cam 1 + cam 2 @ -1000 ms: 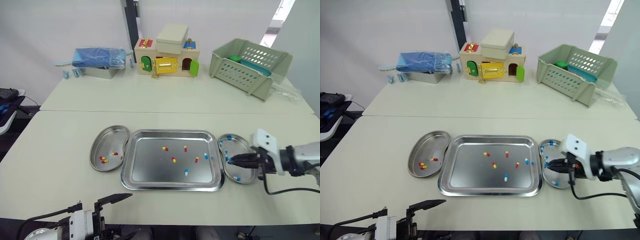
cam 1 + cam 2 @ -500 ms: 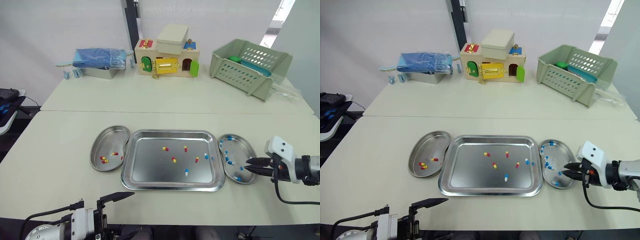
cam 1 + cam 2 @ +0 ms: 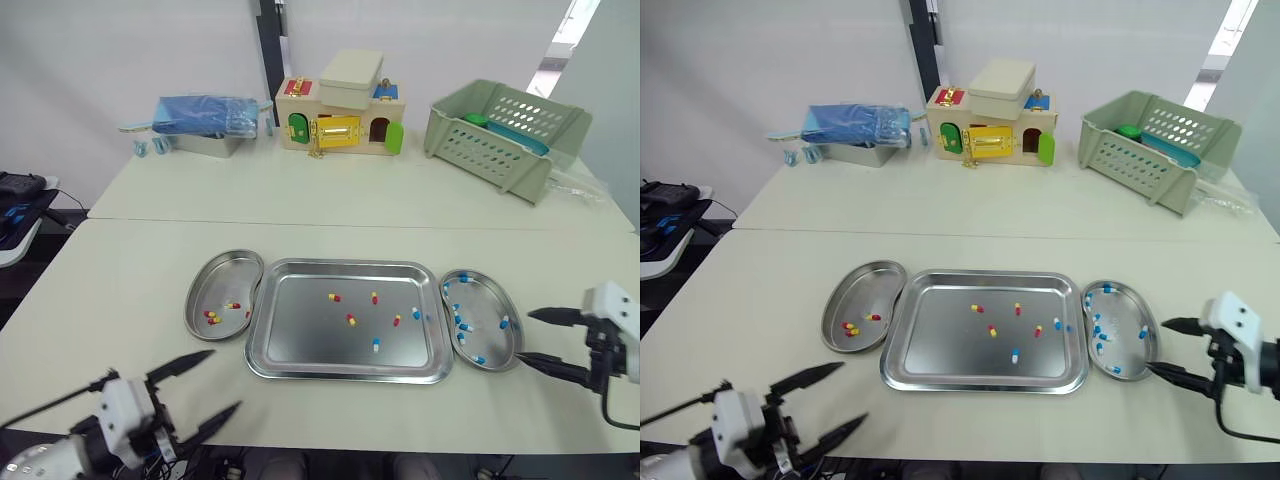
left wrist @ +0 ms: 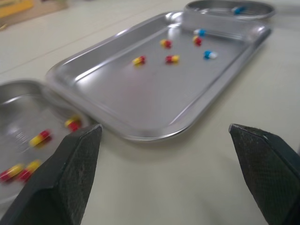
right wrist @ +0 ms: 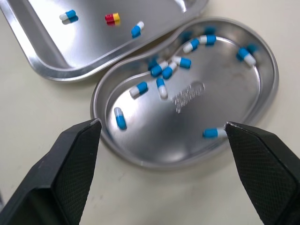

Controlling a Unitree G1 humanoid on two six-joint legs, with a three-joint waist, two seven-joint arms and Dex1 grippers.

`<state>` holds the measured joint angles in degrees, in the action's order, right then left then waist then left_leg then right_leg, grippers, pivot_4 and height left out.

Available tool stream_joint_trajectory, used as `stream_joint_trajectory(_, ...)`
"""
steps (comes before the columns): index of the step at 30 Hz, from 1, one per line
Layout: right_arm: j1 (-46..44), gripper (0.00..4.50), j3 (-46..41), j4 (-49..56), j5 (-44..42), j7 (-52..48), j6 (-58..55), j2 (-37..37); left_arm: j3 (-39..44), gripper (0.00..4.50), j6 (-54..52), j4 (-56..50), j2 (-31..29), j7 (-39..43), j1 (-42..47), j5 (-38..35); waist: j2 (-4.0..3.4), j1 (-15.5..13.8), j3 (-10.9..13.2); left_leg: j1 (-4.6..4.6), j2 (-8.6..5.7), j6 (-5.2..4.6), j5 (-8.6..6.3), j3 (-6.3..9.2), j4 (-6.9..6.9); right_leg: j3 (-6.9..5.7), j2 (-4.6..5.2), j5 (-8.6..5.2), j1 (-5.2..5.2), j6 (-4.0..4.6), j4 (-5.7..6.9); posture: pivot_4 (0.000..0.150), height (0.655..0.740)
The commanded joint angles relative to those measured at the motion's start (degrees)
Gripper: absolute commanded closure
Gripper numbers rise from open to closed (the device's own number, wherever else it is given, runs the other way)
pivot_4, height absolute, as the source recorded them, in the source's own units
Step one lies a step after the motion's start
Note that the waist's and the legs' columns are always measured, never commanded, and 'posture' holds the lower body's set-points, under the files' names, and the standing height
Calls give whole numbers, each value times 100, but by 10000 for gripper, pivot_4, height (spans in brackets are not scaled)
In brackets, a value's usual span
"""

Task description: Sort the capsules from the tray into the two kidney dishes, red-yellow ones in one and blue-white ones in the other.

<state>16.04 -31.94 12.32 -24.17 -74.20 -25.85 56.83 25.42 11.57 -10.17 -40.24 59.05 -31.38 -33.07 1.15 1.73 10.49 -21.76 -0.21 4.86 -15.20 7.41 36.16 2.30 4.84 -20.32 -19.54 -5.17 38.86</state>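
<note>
A steel tray [image 3: 300, 330] lies mid-table with several loose capsules, among them a red-yellow one [image 3: 350, 320] and a blue-white one [image 3: 376, 344]. The left kidney dish [image 3: 225, 280] holds red-yellow capsules [image 3: 211, 318]. The right kidney dish [image 3: 486, 304] holds several blue-white capsules [image 5: 161, 70]. My right gripper [image 3: 527, 337] stands open and empty just right of that dish, a little above the table. My left gripper [image 3: 223, 379] is open and empty near the table's front edge, ahead of the left dish [image 4: 18, 117] and the tray [image 4: 154, 89].
Along the far side stand a blue bag on a tin [image 3: 205, 122], a toy house box [image 3: 340, 115] and a green basket [image 3: 505, 125]. A seam [image 3: 330, 224] runs across the table behind the dishes.
My right gripper was shut over the right dish; it has drawn back to the right and opened. A blue-white capsule now lies near the dish's right rim. The left gripper shifted slightly left.
</note>
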Motion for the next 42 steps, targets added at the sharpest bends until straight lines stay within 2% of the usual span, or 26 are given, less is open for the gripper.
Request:
stream_joint_trajectory(1,260,165,-453,-326,10,-292,452,83,762,0,-344,600,-377,29,107,-129,-1,19,0,2,1,0,0,1,-1,-1,0,0,0,0,1,1500,7400)
stream_joint_trajectory(6,441,165,-304,-804,174,-487,1043,89,981,0,-206,1544,-732,241,686,185,-3,27,-1,13,1,0,0,-5,-2,4,-1,-1,9,0,3,1500,7400)
stream_joint_trajectory(12,147,165,-109,-1139,235,-400,1265,111,927,0,-192,2669,-1282,321,1386,746,-2,40,0,13,2,1,0,-2,-4,1,-2,0,8,0,2,1500,7400)
stream_joint_trajectory(24,271,165,22,-1170,194,-473,1427,38,577,0,-510,2602,-1455,702,1714,963,-2,46,0,11,3,1,0,-3,-5,3,-1,0,5,0,3,1500,7400)
stream_joint_trajectory(30,908,165,-104,-121,-267,-417,963,-243,76,0,-1404,1654,-1839,733,2075,1040,-3,26,0,10,3,1,1,0,-5,2,-1,0,5,0,6,1500,7400)
stream_joint_trajectory(35,1373,165,-197,1043,-717,3,558,-725,-814,0,-2171,799,-1814,639,3139,1049,-4,-3,-1,6,2,2,1,7,-3,-5,-1,0,10,0,4,1500,7400)
stream_joint_trajectory(42,1770,165,-140,2242,-816,959,656,-1670,-2180,0,-2369,822,-1447,880,4771,1393,-7,50,-2,5,0,3,1,4,0,-2,-2,0,7,0,7,1500,7400)
